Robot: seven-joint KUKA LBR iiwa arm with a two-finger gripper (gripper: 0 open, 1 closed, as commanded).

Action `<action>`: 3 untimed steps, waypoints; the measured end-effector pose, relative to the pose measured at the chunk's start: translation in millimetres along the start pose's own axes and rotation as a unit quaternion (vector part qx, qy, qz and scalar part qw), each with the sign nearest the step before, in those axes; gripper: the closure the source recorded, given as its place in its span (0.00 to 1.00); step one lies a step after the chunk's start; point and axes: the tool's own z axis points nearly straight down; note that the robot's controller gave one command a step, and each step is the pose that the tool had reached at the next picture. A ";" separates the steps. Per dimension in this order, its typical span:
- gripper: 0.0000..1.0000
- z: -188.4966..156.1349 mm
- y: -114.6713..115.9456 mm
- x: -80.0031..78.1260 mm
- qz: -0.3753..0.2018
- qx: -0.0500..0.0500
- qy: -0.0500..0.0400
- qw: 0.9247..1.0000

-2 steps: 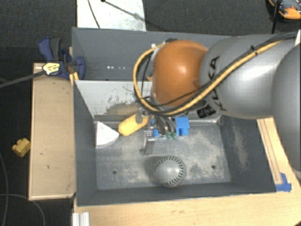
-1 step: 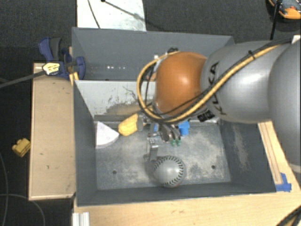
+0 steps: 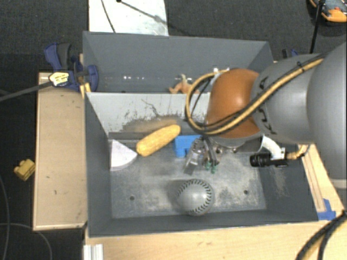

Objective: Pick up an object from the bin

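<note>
Hanging low over the middle of the grey metal bin point(image 3: 100, 188), the gripper point(image 3: 200, 164) shows nothing held, and I cannot tell whether it is open or closed. A grey stitched ball point(image 3: 194, 197) lies just in front of it and a blue block point(image 3: 184, 144) just behind. The pick itself looks not yet done.

A: How many things lay in the bin point(image 3: 97, 145)?
B: Five could be counted: one corn cob point(image 3: 157, 138), one blue block point(image 3: 184, 144), one grey ball point(image 3: 195, 196) and one white wedge point(image 3: 121, 156).
A: And the fifth?
B: One small orange thing point(image 3: 180, 85) at the back, partly hidden.
</note>
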 end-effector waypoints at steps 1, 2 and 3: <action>0.00 -0.3 1.0 0.3 0.000 -0.001 0.000 1.000; 0.00 -0.3 1.0 0.3 0.001 -0.001 0.000 1.000; 0.00 -2.2 -17.8 9.2 -0.032 -0.003 -0.004 0.999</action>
